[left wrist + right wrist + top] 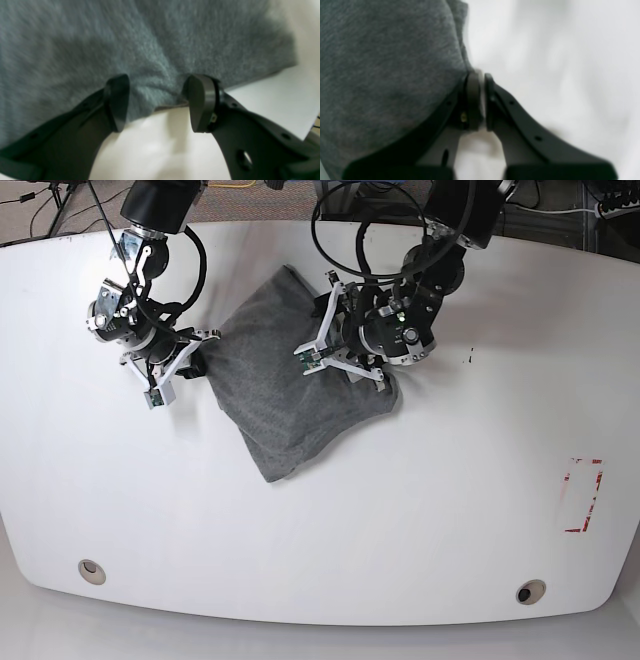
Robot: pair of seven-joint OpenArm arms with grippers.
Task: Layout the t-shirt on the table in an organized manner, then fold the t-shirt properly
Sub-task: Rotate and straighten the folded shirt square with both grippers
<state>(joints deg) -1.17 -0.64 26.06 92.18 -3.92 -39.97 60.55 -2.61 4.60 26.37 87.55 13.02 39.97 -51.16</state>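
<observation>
T-shirt (290, 395) bunched in a grey heap on the white table (400, 510), toward its far middle, between both arms. Left gripper (157, 102) about half open at the cloth's edge, fabric bulging between its jaws, no firm pinch visible. Right gripper (482, 100) closed tight at the opposite edge; unclear whether fabric is caught. Red-and-white sticker (583, 496) well apart, near one end.

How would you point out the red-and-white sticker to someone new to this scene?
Start at the big white table seen from the base view and go to its right side, well away from the grey t-shirt. The sticker lies flat there, the only red mark on the tabletop.
</observation>
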